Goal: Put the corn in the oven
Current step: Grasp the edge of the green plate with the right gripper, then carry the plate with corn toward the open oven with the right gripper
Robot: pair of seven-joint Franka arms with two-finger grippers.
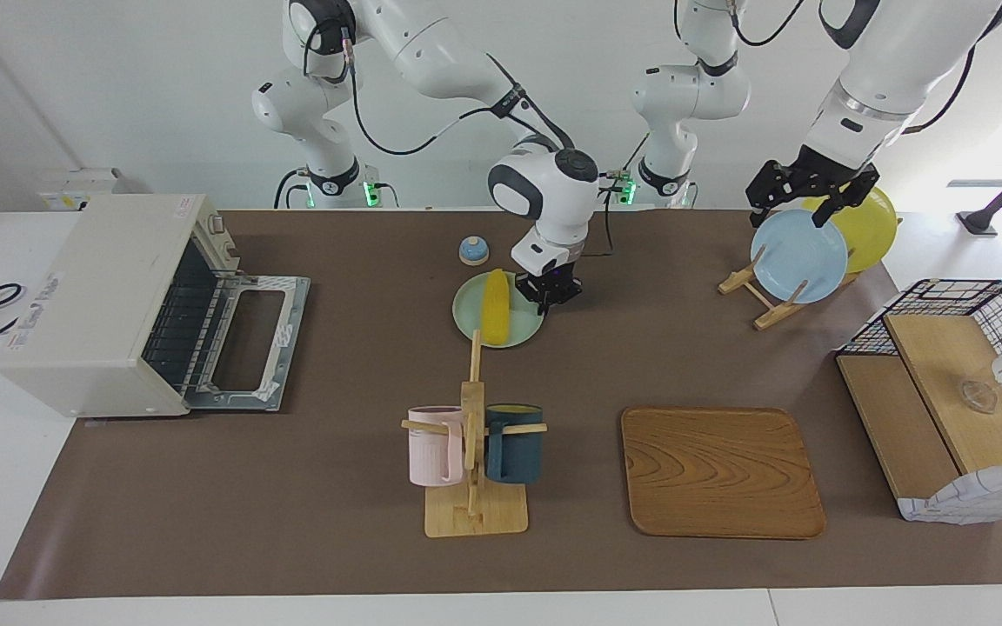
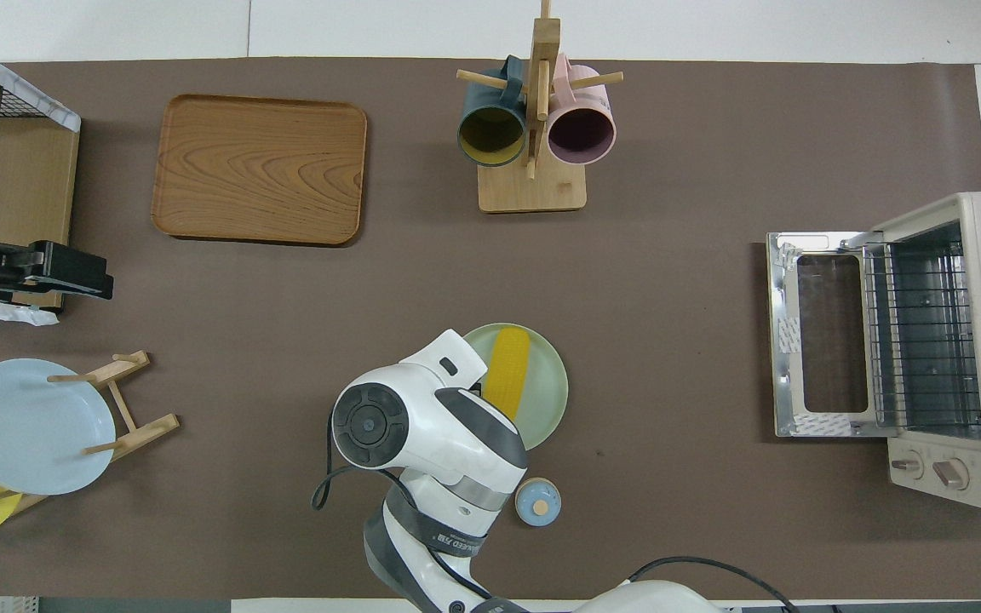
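The bright yellow corn cob (image 1: 493,305) lies on the pale green round plate (image 1: 525,326). In the facing view the right gripper (image 1: 556,296) is pressed together at the plate's rim; the overhead view hides it. The left gripper (image 1: 805,196), spread, hovers high above the table. The cream-white toaster oven (image 1: 92,300) stands open.

Corn (image 1: 493,306): bright yellow. Plate (image 1: 469,323) beneath it: pale green. Oven (image 1: 99,300): cream-white, rack and door frame silvery. Table cover (image 1: 292,487): plain brown. Tray (image 1: 721,470): wood grain, mid-brown. Two mugs: pink (image 1: 431,445) and dark blue (image 1: 514,443), the latter apparently yellowish inside. Racked plates: light blue (image 1: 797,255) and yellow (image 1: 873,228). Small bell (image 1: 473,250): blue. Basket (image 1: 953,300): black grid wire.
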